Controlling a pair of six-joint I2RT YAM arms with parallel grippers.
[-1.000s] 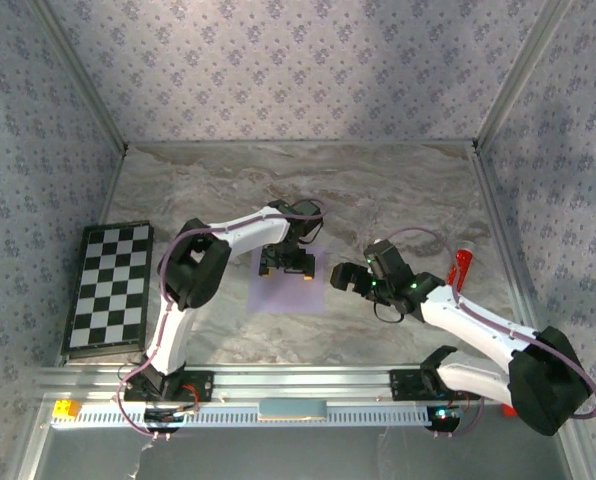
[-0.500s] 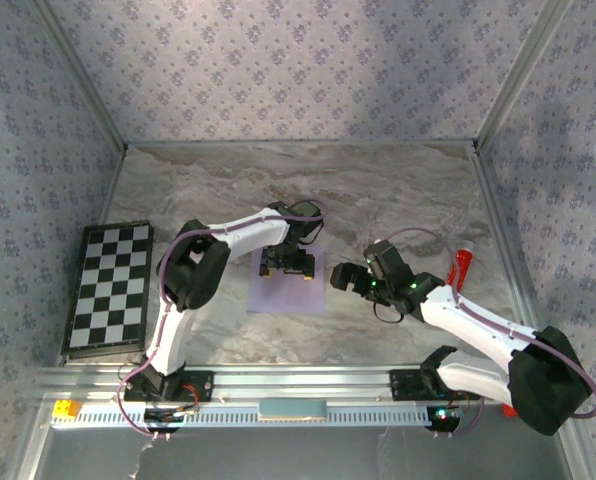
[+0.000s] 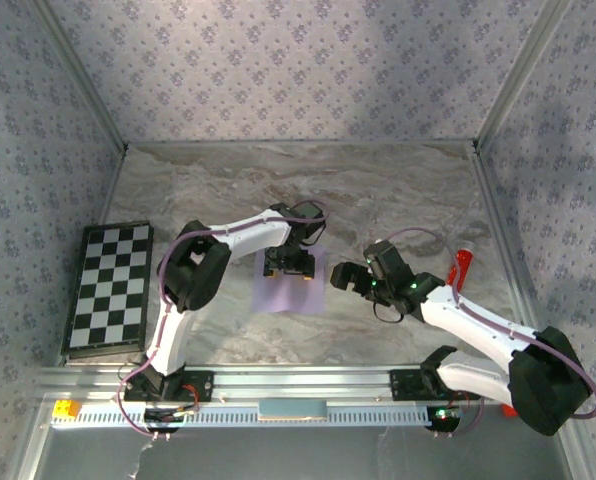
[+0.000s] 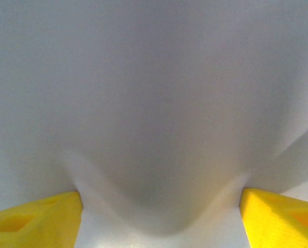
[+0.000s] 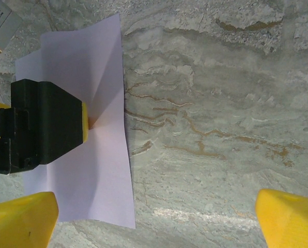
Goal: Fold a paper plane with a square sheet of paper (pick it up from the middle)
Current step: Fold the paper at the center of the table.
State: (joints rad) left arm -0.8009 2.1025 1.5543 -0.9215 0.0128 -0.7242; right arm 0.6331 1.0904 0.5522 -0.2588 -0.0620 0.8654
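Observation:
The square sheet of paper (image 3: 290, 292), pale lilac, lies on the marble table (image 3: 398, 190) in the middle. My left gripper (image 3: 287, 265) points down onto the sheet's middle. In the left wrist view its yellow fingertips (image 4: 35, 222) press on the paper (image 4: 154, 103), still wide apart, and the sheet bulges up in a soft ridge between them. My right gripper (image 3: 340, 277) hovers open just right of the sheet over bare marble. The right wrist view has its yellow fingertips (image 5: 291, 214) far apart, the paper (image 5: 102, 170) creased towards the left gripper's black body (image 5: 40, 126). No paper plane shape is formed.
A black-and-white chequered board (image 3: 108, 288) lies at the table's left edge. A red object (image 3: 460, 266) stands by the right wall. Patterned walls close in three sides, and a metal rail (image 3: 278, 385) runs along the near edge.
The left gripper's jaws have drawn somewhat closer on the sheet, which has buckled and looks slightly narrower from above. The right arm has stayed put.

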